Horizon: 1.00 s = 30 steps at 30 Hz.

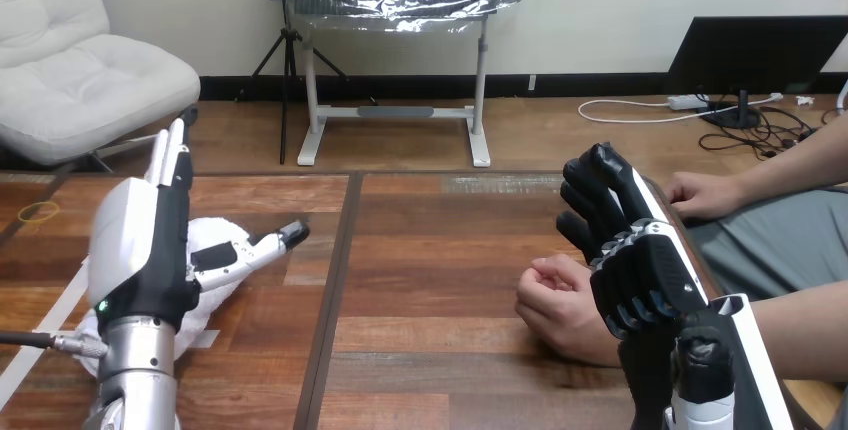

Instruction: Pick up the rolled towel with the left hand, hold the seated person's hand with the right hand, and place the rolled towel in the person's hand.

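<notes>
One rolled towel (218,233) under left hand (140,240); right hand (640,270) beside person's hand (553,302)

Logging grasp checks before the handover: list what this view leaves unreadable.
1. Rolled towel: head view, mostly hidden behind the left hand; contact unclear.

I can read no letters, numbers or signs here: none on the wooden table (450,250), none on the rolled towel (212,231), none on my left hand (145,240) or my right hand (635,260).
</notes>
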Each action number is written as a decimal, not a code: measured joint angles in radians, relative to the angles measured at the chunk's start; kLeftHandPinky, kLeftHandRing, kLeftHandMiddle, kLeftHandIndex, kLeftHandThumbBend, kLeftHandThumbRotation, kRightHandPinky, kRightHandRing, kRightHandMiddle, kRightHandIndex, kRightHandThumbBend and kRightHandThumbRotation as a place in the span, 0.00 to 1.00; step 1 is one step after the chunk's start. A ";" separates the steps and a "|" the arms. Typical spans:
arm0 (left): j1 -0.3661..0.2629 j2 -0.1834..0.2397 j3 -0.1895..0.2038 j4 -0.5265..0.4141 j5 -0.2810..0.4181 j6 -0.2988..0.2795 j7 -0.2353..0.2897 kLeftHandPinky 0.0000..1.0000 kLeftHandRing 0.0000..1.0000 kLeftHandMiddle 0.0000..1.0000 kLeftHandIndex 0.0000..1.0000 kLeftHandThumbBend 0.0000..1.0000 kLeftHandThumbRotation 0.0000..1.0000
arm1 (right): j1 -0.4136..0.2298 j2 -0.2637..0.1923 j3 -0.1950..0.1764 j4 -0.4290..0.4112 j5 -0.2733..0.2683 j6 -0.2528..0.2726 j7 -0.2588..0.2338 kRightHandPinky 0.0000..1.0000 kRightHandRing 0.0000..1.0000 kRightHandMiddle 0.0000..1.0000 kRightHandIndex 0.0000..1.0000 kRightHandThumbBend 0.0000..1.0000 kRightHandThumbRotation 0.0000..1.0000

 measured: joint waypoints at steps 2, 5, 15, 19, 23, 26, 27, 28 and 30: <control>0.000 0.004 -0.002 0.003 0.011 0.006 0.011 0.71 0.92 0.98 0.96 0.96 0.41 | 0.000 0.000 0.000 0.000 0.000 0.000 0.000 0.95 0.97 0.95 0.95 0.70 1.00; 0.000 0.009 -0.005 0.006 0.022 0.015 0.027 0.72 0.92 0.98 0.96 0.95 0.41 | 0.001 0.000 0.000 0.000 0.001 0.000 0.000 0.95 0.97 0.95 0.95 0.70 1.00; 0.000 0.029 -0.006 0.005 0.065 0.051 0.069 0.85 0.94 0.97 0.94 0.94 0.37 | 0.002 0.000 0.000 0.000 0.001 0.000 0.000 0.94 0.96 0.94 0.94 0.70 1.00; 0.000 0.036 -0.007 -0.003 0.088 0.085 0.070 0.87 0.93 0.96 0.93 0.95 0.36 | 0.002 -0.001 0.000 0.000 0.002 0.000 0.000 0.94 0.96 0.94 0.94 0.70 1.00; 0.001 0.037 -0.009 -0.020 0.105 0.133 0.069 0.88 0.93 0.95 0.92 0.95 0.37 | 0.002 0.000 0.001 0.000 0.002 0.000 0.000 0.94 0.96 0.94 0.94 0.70 1.00; 0.002 0.037 -0.012 -0.040 0.126 0.175 0.063 0.88 0.92 0.95 0.91 0.96 0.37 | 0.002 0.000 0.001 0.000 0.002 0.000 0.000 0.94 0.96 0.94 0.94 0.70 1.00; 0.003 0.037 -0.014 -0.047 0.133 0.189 0.061 0.88 0.92 0.95 0.91 0.96 0.37 | 0.002 0.000 0.001 0.000 0.001 0.000 0.000 0.94 0.96 0.94 0.94 0.69 1.00; 0.003 0.037 -0.017 -0.052 0.136 0.201 0.060 0.87 0.92 0.95 0.91 0.96 0.37 | 0.002 0.000 0.001 0.000 0.001 0.000 0.000 0.94 0.96 0.93 0.94 0.69 1.00; 0.004 0.037 -0.022 -0.066 0.145 0.226 0.056 0.87 0.92 0.94 0.91 0.96 0.37 | 0.002 0.000 0.001 0.000 0.001 0.000 0.000 0.94 0.96 0.93 0.94 0.69 1.00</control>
